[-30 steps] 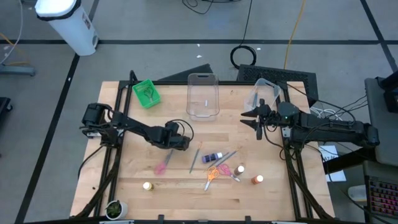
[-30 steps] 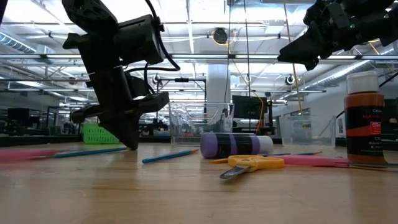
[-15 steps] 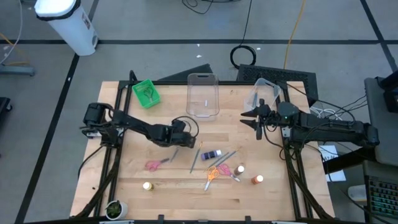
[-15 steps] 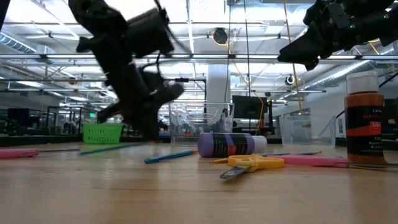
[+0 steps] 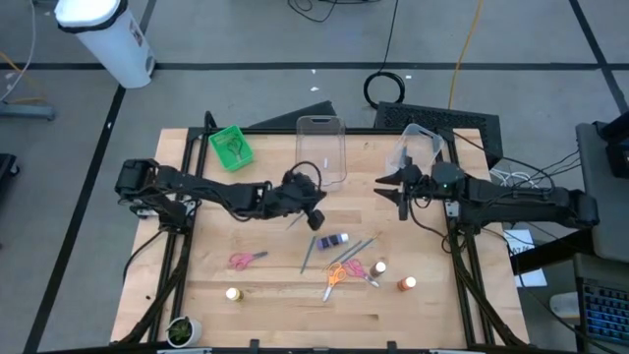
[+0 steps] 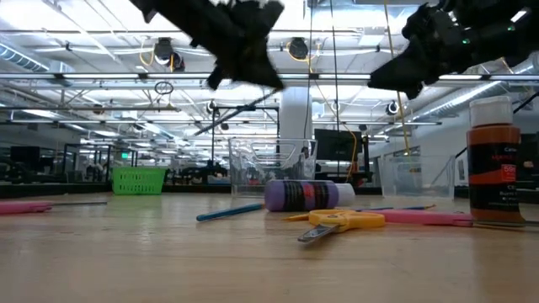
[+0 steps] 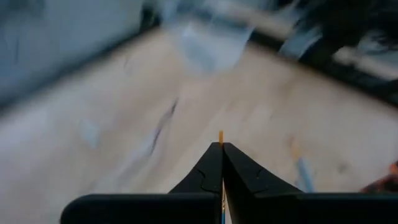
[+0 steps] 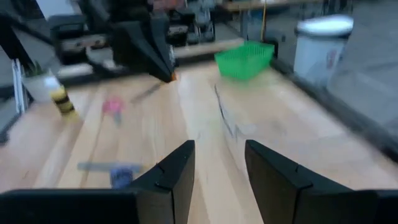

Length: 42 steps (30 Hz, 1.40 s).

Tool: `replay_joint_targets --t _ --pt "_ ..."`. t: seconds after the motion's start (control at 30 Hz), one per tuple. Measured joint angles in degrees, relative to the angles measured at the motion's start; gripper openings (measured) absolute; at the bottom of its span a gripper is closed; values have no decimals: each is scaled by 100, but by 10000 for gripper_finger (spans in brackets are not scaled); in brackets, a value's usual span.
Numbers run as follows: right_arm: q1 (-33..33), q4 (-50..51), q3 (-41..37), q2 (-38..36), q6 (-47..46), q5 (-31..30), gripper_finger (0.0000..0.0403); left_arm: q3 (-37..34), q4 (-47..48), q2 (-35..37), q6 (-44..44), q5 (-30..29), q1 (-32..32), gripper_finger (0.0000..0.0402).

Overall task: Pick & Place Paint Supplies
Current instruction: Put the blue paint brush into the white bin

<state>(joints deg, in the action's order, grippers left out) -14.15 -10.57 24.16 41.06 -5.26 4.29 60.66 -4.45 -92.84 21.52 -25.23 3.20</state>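
Observation:
My left gripper [image 5: 316, 216] hangs above the table's middle, just in front of the clear tub [image 5: 321, 149], and is shut on a thin paintbrush [image 5: 296, 221]. In the low view that brush [image 6: 236, 114] slants down from the raised gripper [image 6: 268, 82]. On the table lie the purple bottle [image 5: 339, 241], more brushes [image 5: 308, 253], orange scissors [image 5: 334, 276], pink scissors [image 5: 246, 259], a yellow bottle [image 5: 233, 294] and an orange bottle [image 5: 406, 284]. My right gripper [image 5: 398, 193] hovers open over the table's right part. My left gripper [image 7: 221, 147] pinches the paintbrush near its orange end [image 7: 221, 136], which pokes out just past the shut fingertips. The long shaft [image 8: 147, 93] trails away on the other side. The brush is lifted clear of the table and hangs slanted below the fingers.
A green bin [image 5: 231, 147] with green scissors in it sits at the far left. A second clear tub [image 5: 418, 146] stands tilted at the far right, close to my right arm. A small potted plant [image 5: 181, 330] marks the near left corner. Bare wood lies on the left.
My left gripper has risen from the table near the pink scissors and swung right and toward the far edge, to the clear tub, staying shut. The paintbrush came up with it, clear of the table. The pink scissors have turned and slid a little to the left.

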Motion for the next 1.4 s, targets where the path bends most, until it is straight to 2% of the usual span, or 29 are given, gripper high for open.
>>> replay_joint_targets --t 0.13,0.23,0.33,0.5,0.67,0.83,1.0,1.13,1.27,1.4 --pt "2 -1553 -343 441 -1 9 132 -76 -1586 -149 -1405 272 -206 3" --pt "2 -2765 -626 880 -2 25 132 -129 -2625 -329 -2198 1044 -422 3" --pt "2 -3497 -730 1368 -2 26 136 -122 -3346 -413 -2689 1706 -576 2" --pt "107 -4188 -526 2176 44 100 180 -125 -3425 -430 -3034 2261 -832 2" --pt "153 -4728 -8 3040 -10 581 230 -125 -3331 -430 -2998 2419 -1017 1" --pt "164 -4922 453 3692 25 643 240 -127 -3313 -430 -2848 2494 -1014 1" --pt "166 -4978 636 3992 47 634 219 -127 -3316 -430 -2772 2571 -880 1" --pt "226 -5179 636 4098 305 645 183 -127 -3297 -430 -2681 2568 -783 1" --pt "331 -5180 634 4108 529 649 126 -127 -3302 -430 -2594 2527 -707 1" --pt "469 -5177 634 4106 781 652 53 -127 -3307 -430 -2523 2519 -688 1"
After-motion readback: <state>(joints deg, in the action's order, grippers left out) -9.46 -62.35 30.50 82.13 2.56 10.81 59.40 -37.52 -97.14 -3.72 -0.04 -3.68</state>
